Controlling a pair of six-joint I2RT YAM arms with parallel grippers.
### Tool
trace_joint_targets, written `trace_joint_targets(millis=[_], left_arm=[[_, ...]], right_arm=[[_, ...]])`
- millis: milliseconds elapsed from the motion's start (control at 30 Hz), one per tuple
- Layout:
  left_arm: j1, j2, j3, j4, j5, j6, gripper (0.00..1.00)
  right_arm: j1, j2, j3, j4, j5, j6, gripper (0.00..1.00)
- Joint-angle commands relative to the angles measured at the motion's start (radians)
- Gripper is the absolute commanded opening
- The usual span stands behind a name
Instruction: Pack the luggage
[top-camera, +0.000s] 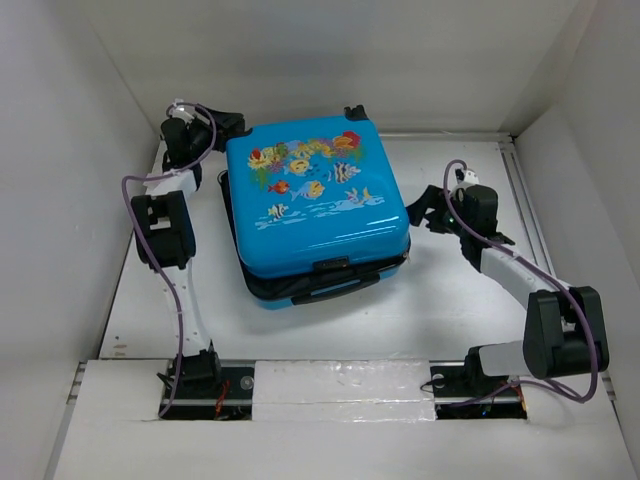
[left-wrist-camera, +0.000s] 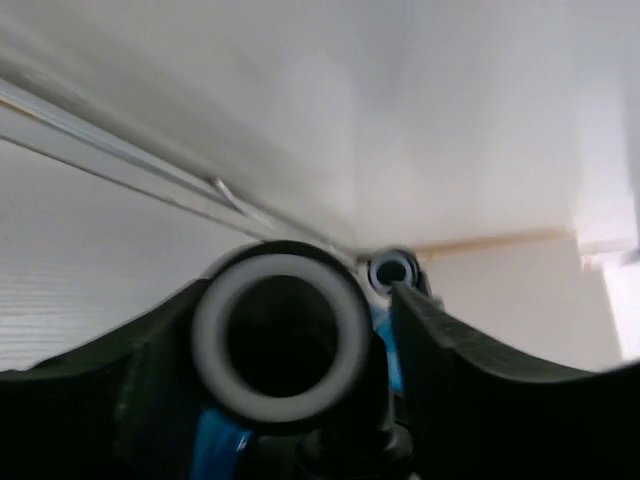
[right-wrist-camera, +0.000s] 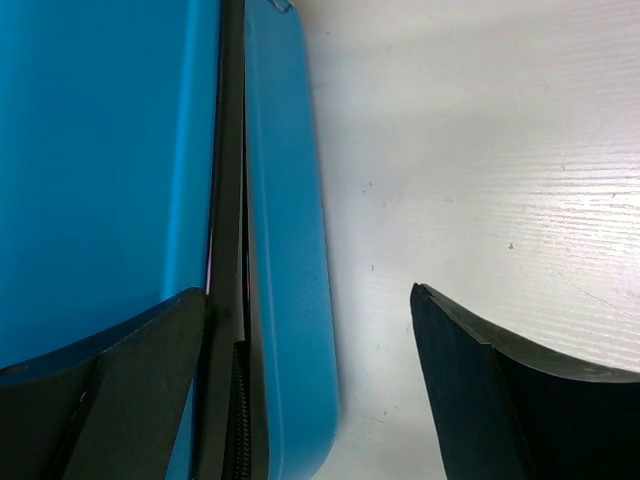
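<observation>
From above, the luggage lies nearly shut on the table, the left gripper at its far-left corner and the right gripper beside its right edge. Left wrist: a wheel fills the gap between the fingers; whether they grip it is unclear. Right wrist: the fingers are spread and released, with the blue shell's rim between them.

The top view looks down from above and behind the bases, which sit at its lower edge, and faces the table's far edge. It stands far enough off to take in the whole table, both arms and the luggage. The left wrist view sits low at the far left corner, very near a wheel that shows large between the left fingers. It faces the wall and is blurred. The right wrist view looks down from close by, right fingers at its bottom, on the luggage's right side and the table beside it. All three views share the luggage.
</observation>
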Motion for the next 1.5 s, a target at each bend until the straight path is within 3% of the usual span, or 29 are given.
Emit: trace_joint_targets(millis=[0,100,133,300,600,1000,1467], left_arm=[[-0.023,-0.056,-0.050,0.159,0.046,-0.057,0.50],[-0.023,-0.111,-0.078,0.190,0.036,-0.076,0.30],[-0.023,-0.123,-0.088,0.201,0.036,-0.076,0.19],[-0.014,-0.227,-0.108,0.171,0.036,-0.086,0.00],[-0.014,-0.387,-0.067,-0.193,-0.020,0.039,0.00],[-0.014,-0.537,0.017,-0.515,-0.054,0.134,0.00],[-0.003,-0.712,-0.277,-0.633,-0.255,0.272,0.00]], right_arm=[[0.013,0.000,0.008,0.032,-0.039,-0.015,0.88],[0.013,0.024,0.008,0.047,-0.039,-0.015,0.88],[0.013,0.024,0.008,0.056,-0.039,-0.015,0.88],[0.013,0.062,-0.001,0.092,-0.039,0.005,0.88],[0.022,0.197,0.094,0.124,-0.076,0.014,0.88],[0.013,0.326,0.216,0.095,-0.094,0.014,0.88],[0.013,0.317,0.215,0.084,-0.094,0.014,0.87]])
